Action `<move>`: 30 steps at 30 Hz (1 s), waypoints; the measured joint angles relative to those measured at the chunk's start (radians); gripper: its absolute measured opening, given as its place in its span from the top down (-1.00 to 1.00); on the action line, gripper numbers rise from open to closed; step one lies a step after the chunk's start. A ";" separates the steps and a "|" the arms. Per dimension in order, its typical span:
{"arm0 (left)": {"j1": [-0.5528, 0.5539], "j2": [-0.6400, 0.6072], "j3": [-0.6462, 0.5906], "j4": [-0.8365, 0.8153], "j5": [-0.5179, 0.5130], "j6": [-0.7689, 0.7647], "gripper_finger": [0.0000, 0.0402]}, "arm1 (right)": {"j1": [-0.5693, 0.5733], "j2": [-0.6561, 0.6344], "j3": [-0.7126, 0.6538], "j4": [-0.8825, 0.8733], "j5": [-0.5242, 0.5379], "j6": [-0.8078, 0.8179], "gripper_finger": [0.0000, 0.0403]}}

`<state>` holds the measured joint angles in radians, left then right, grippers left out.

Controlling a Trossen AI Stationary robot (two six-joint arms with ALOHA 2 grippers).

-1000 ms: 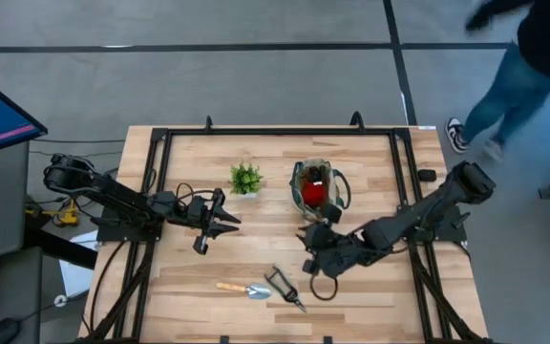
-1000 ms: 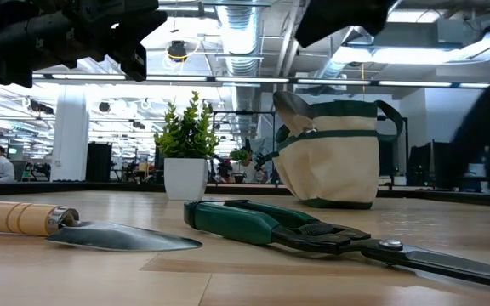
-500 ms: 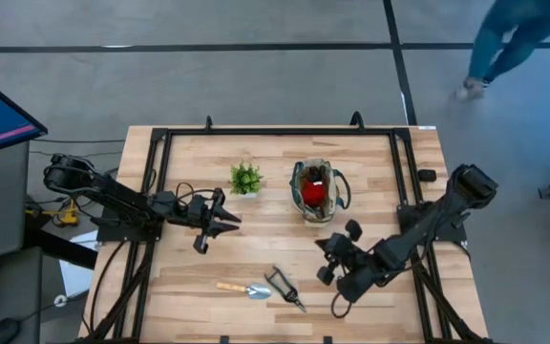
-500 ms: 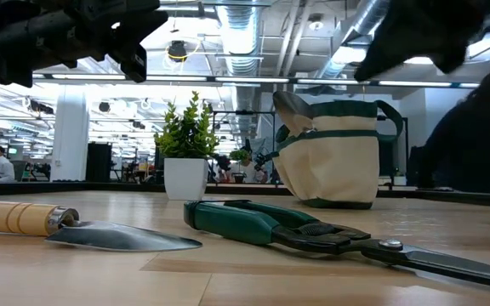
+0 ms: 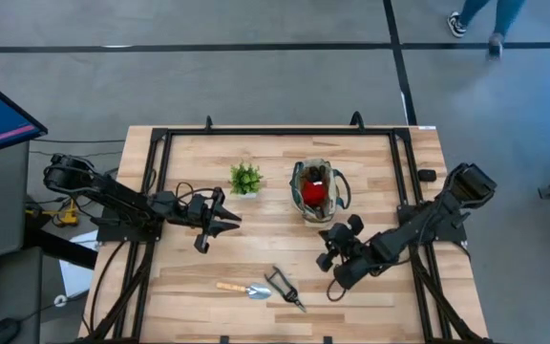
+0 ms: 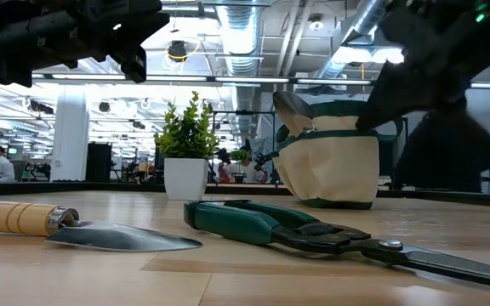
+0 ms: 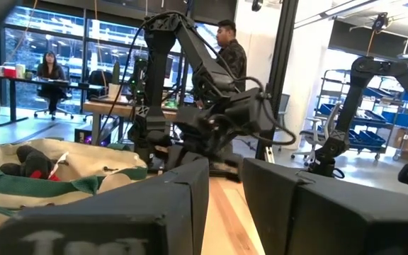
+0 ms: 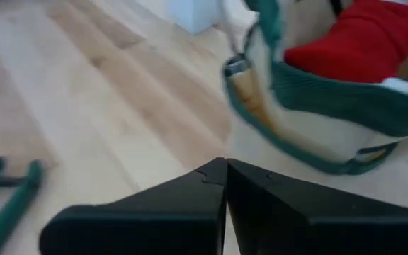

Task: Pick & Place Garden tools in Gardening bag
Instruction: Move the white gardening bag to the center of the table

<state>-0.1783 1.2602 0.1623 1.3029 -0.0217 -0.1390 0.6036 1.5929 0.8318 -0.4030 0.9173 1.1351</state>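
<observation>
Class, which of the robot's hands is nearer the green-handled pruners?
Right. The right hand hovers just beside the pruners; the left hand waits farther off, by the potted plant.

My high camera looks straight down on the whole counter [image 5: 199, 287]. My low one sits at counter level, close to the shears [image 6: 296, 229], facing the bag [image 6: 330, 166]. My wrist cameras both see that bag, the right from very near.
</observation>
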 joint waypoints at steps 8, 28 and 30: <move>0.000 0.000 0.000 0.000 -0.001 0.002 0.62 | -0.096 0.000 -0.006 0.005 0.000 -0.084 1.00; 0.000 0.000 0.000 -0.005 0.026 0.000 0.62 | -0.153 0.000 -0.006 -0.527 -0.002 0.169 1.00; 0.000 0.000 0.000 -0.005 0.026 0.000 0.62 | -0.153 -0.002 -0.006 -0.589 -0.004 0.203 1.00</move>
<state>-0.1783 1.2602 0.1623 1.2980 0.0048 -0.1394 0.4511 1.5911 0.8261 -0.9917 0.9135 1.3378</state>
